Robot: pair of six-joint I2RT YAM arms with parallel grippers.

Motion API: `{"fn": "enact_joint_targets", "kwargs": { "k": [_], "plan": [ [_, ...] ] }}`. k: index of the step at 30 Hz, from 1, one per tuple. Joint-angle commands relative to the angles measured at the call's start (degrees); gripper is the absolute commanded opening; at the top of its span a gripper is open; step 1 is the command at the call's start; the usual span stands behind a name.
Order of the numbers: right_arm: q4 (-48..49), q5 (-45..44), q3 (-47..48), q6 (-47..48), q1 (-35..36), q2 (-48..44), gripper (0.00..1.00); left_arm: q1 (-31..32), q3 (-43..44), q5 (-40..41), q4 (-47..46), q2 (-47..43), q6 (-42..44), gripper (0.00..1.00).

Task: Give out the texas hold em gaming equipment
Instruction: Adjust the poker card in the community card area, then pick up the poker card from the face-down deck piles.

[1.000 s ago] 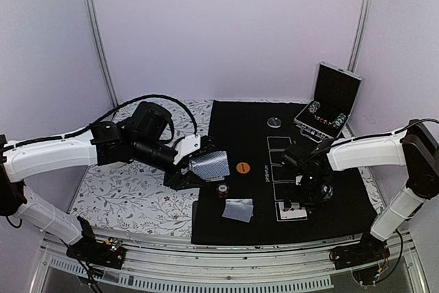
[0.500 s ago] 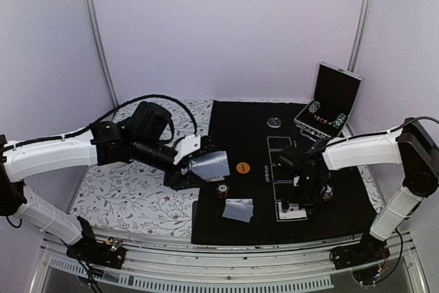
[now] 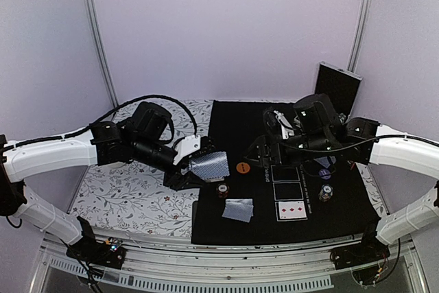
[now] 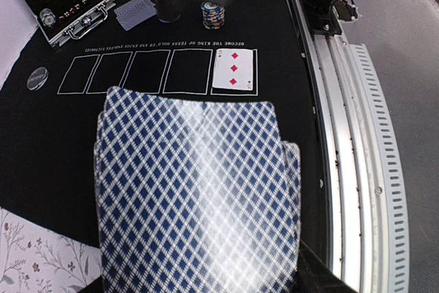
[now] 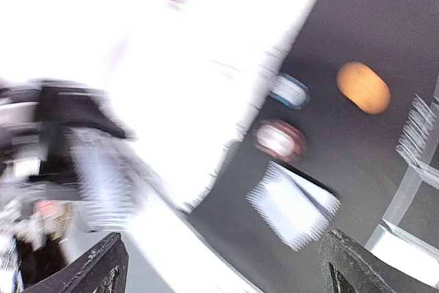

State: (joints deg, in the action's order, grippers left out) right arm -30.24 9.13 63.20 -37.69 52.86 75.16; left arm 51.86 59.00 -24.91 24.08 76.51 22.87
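Diamonds card, seemingly newly uncovered

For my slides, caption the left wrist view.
Blue-backed cards held fanned above the black mat; a face-up diamonds card lies beside four empty outlined boxes.

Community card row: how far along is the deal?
Done: one diamonds card face up in the end box; face-down cards, two chip stacks and the orange button are out on the mat. In hand: left gripper holds the deck; right gripper open, empty. Left: four boxes are bare.
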Motion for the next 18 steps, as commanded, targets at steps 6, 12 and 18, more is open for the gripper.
{"fn": "enact_joint_targets", "kwargs": {
  "k": [6, 12, 18],
  "plan": [
    [34.0, 15.7, -5.5, 5.0, 1.4, 1.2, 0.99, 0.5, 0.4, -0.7, -0.3, -0.5, 0.9, 0.59],
    [33.1, 14.3, -3.0, 5.6, 2.2, 6.9, 0.99, 0.5, 0.5, -1.5, -0.3, -0.6, 0.8, 0.58],
    [34.5, 15.8, -2.1, 5.8, 2.5, 10.8, 0.98, 0.6, 0.5, -1.1, -0.7, -1.1, 0.6, 0.58]
  ]
}}
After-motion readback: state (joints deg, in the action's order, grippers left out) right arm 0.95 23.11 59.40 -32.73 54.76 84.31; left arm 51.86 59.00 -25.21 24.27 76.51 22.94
